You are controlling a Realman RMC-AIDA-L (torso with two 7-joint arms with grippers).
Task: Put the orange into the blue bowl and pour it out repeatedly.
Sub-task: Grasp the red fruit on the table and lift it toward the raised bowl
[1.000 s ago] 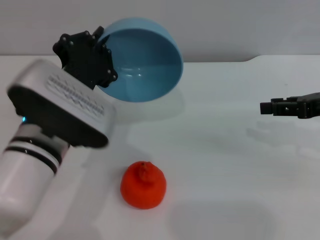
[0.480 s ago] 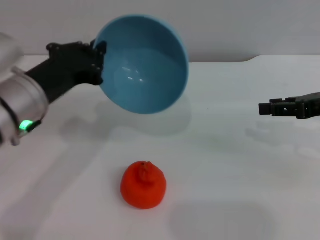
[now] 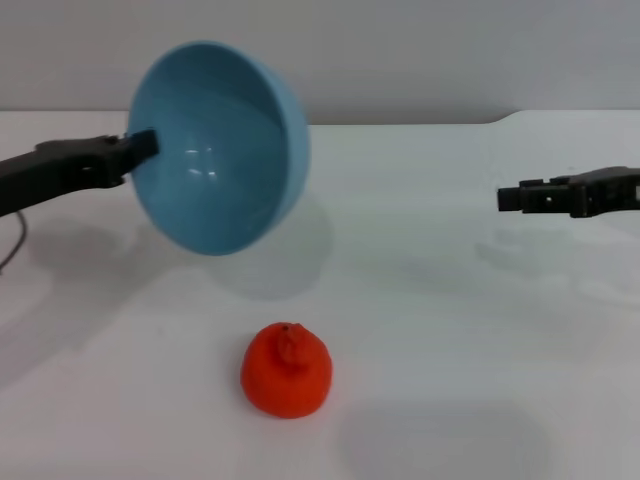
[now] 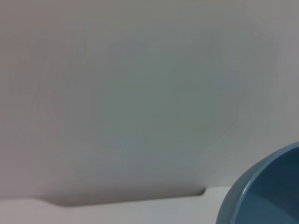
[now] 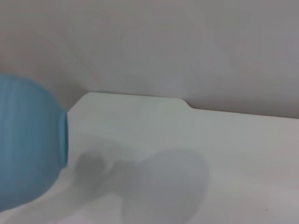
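my left gripper (image 3: 140, 148) clamped on blue bowl (image 3: 215, 150) rim, tipped sideways midair | orange (image 3: 287, 369) sits on table (image 3: 450, 330) | right gripper (image 3: 510, 198) hovering, can't tell its fingers

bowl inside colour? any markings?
Plain light blue, no markings; the blue bowl shows its inside best in the head view.

The head camera looks forward and down over the white bench (image 3: 430, 300), taking in both arms. The left wrist camera sits close beside the glossy light-blue round bowl (image 4: 268, 191), facing the wall. The right wrist camera faces across the bench, sharing that bowl (image 5: 28, 144).
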